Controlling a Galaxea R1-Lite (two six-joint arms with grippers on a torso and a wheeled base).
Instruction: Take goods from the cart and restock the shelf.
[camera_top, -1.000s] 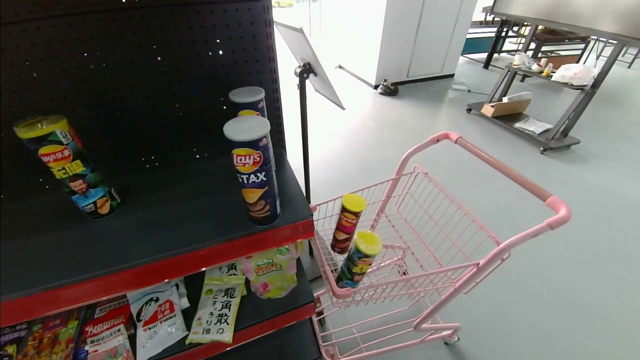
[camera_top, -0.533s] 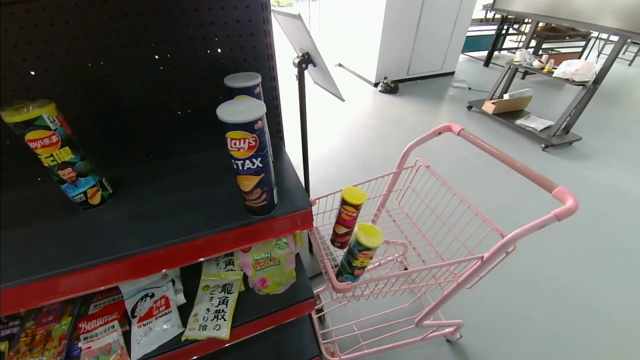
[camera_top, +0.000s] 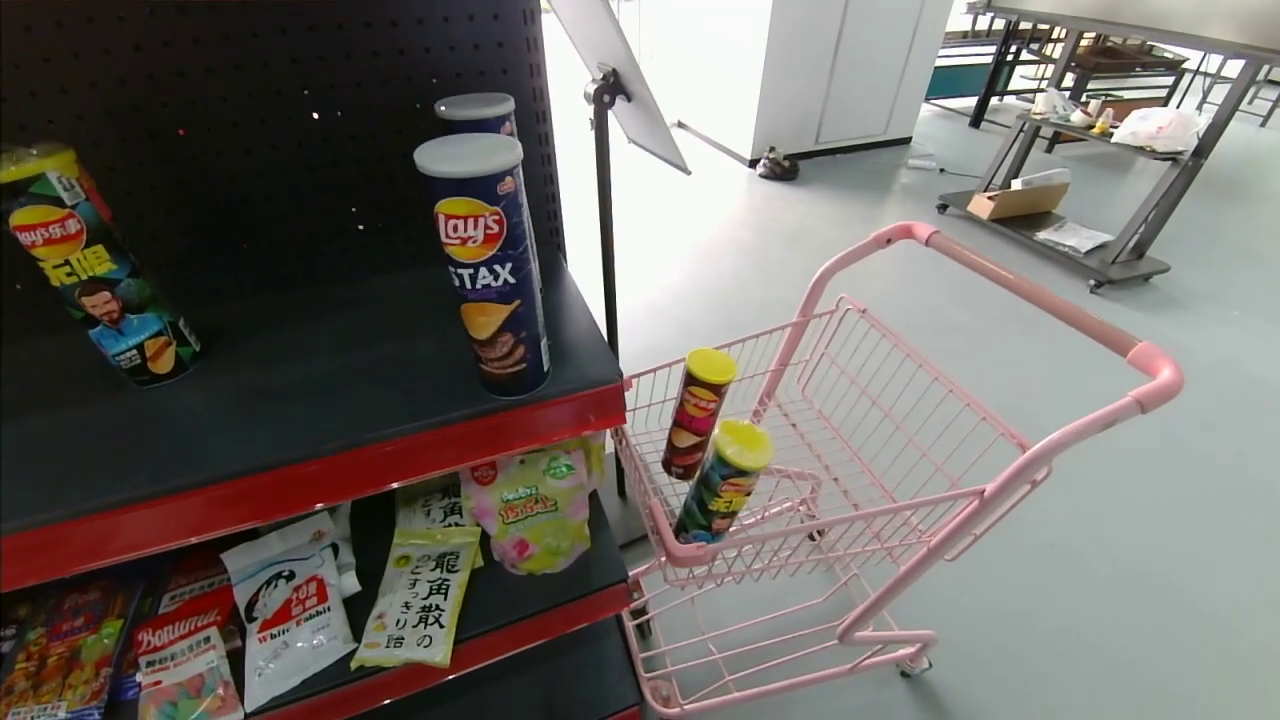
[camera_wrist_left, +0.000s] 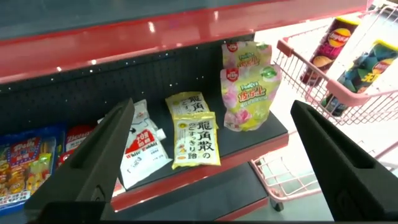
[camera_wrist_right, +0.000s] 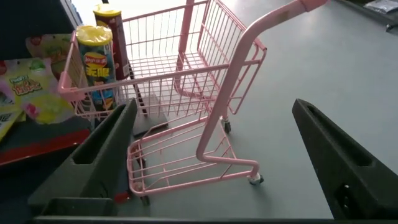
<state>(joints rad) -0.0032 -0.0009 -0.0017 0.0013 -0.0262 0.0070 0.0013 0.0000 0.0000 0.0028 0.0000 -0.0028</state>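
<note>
My left gripper (camera_wrist_left: 211, 106) and right gripper (camera_wrist_right: 214, 102) are both spread open, empty. The green chip can (camera_wrist_right: 99, 65) stands almost upright in the cart (camera_top: 1040, 296) corner, ahead of the right jaws. That arm seems nearer to me.

I see the pink wire cart (camera_top: 1030, 300) holding a red can (camera_top: 698, 415) and a dark can (camera_top: 722, 482), both yellow-lidded, standing together at its corner nearest the black, red-edged shelf (camera_top: 300, 400).

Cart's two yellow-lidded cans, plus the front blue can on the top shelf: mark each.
red can (camera_top: 695, 425), head view, middle of its label.
dark can (camera_top: 720, 490), head view, mid-body, below the yellow lid.
front blue can (camera_top: 487, 280), head view, middle of its printed front.
</note>
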